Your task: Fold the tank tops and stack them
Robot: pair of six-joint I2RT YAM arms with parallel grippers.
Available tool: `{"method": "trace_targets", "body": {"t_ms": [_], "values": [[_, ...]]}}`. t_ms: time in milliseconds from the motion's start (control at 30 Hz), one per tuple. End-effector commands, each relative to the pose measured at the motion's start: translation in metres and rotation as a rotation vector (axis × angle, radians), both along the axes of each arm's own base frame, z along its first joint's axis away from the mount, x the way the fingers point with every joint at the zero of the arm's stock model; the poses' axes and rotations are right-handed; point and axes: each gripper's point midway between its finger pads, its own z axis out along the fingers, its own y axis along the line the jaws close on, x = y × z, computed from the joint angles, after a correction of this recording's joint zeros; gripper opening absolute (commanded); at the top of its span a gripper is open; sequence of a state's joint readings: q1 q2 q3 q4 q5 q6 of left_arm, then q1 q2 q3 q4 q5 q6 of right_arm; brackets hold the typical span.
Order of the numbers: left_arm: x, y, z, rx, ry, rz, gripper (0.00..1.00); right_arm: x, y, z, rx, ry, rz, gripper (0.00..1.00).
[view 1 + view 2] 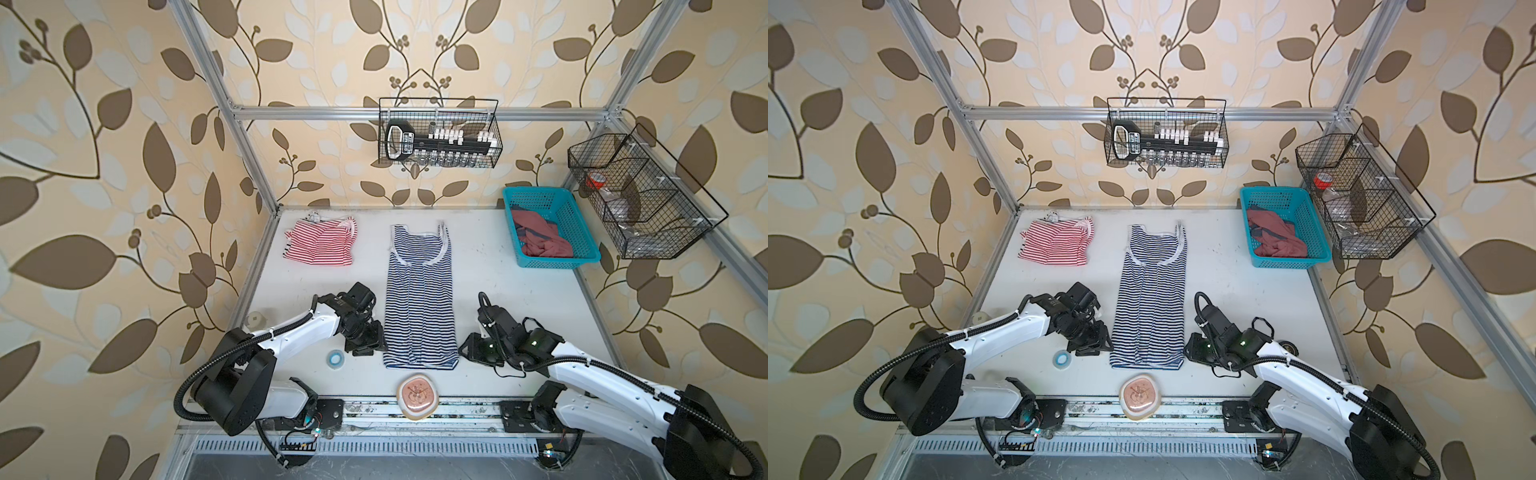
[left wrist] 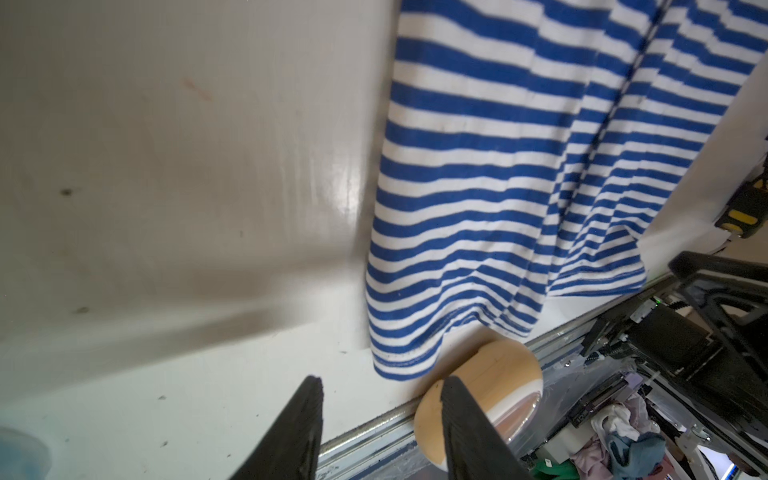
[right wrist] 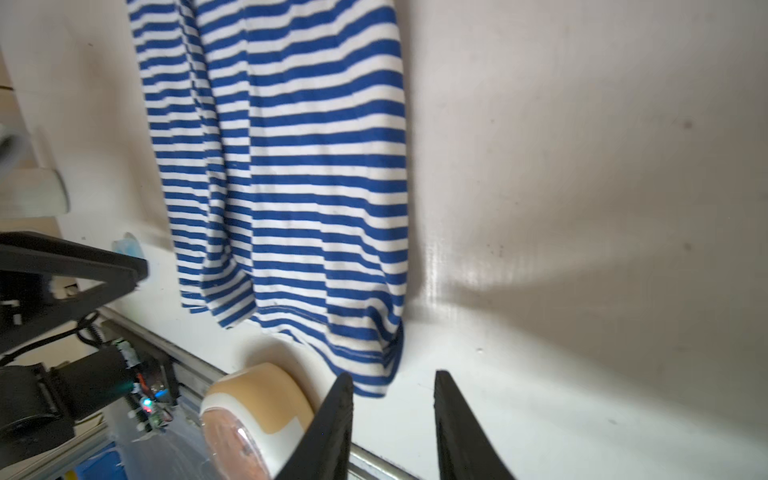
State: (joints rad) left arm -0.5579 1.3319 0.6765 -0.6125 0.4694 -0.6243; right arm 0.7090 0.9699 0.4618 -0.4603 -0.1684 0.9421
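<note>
The navy-and-white tank top [image 1: 419,299] [image 1: 1152,299] lies in the middle of the white table, folded lengthwise into a narrow strip, straps toward the back wall. Its hem [image 2: 457,324] [image 3: 316,316] lies flat near the front edge. My left gripper [image 1: 370,351] [image 1: 1094,349] [image 2: 381,380] hovers just left of the hem corner, open and holding nothing. My right gripper [image 1: 467,353] [image 1: 1192,351] [image 3: 392,374] stands just right of the other hem corner, also open and holding nothing. The red-and-white tank top [image 1: 322,241] [image 1: 1057,241] lies folded at the back left.
A teal basket [image 1: 536,192] with reddish clothes stands at the back right. A round tan pad [image 1: 417,397] sits on the front edge below the hem. A blue tape roll [image 1: 334,357] lies beside the left gripper. Wire baskets [image 1: 438,133] [image 1: 640,195] hang on the frame.
</note>
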Motion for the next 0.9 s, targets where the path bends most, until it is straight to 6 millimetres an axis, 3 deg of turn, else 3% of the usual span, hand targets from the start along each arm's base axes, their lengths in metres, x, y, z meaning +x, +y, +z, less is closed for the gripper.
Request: {"method": "trace_targets", "body": {"t_ms": [0,300,867], "values": [[-0.003,-0.007,0.004,-0.045,-0.002,0.009,0.49,-0.001,0.01,-0.001,0.058,0.027,-0.001,0.34],[-0.008,-0.017,-0.006,-0.059,0.024,0.004,0.5,-0.016,0.004,-0.021,0.028,0.099,0.005,0.33],[-0.023,-0.023,-0.026,-0.046,0.078,-0.009,0.47,-0.013,0.011,-0.026,0.068,0.101,-0.008,0.33]]}}
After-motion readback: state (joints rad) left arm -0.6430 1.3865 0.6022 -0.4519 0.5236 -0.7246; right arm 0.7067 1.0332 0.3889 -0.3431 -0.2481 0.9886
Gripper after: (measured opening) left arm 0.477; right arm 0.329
